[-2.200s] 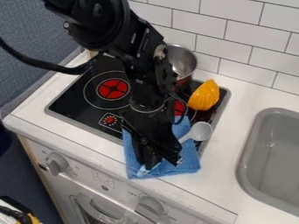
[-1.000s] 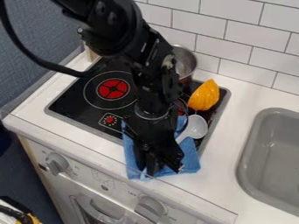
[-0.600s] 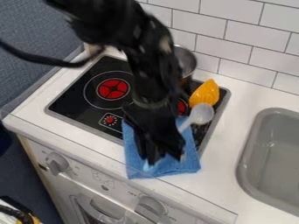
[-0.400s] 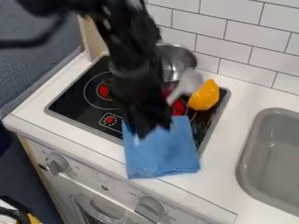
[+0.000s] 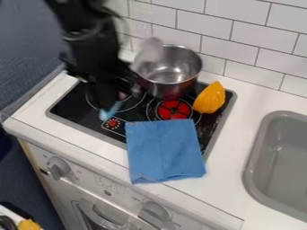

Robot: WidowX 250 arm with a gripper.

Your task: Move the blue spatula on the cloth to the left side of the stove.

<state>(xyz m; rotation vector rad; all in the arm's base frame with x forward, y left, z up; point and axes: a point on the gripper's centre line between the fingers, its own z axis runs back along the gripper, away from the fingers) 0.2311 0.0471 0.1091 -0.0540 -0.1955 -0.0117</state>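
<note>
One black arm (image 5: pixel 90 42) hangs down, slightly slanted, left of the pot (image 5: pixel 173 90); its gripper (image 5: pixel 108 99) is closed on the spatula (image 5: pixel 147 54), whose pale head points upward.

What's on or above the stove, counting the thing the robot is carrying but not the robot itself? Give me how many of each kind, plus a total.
Spatula: 1
Pot: 1
Cloth: 1
Yellow thing: 1
Total: 4
</note>
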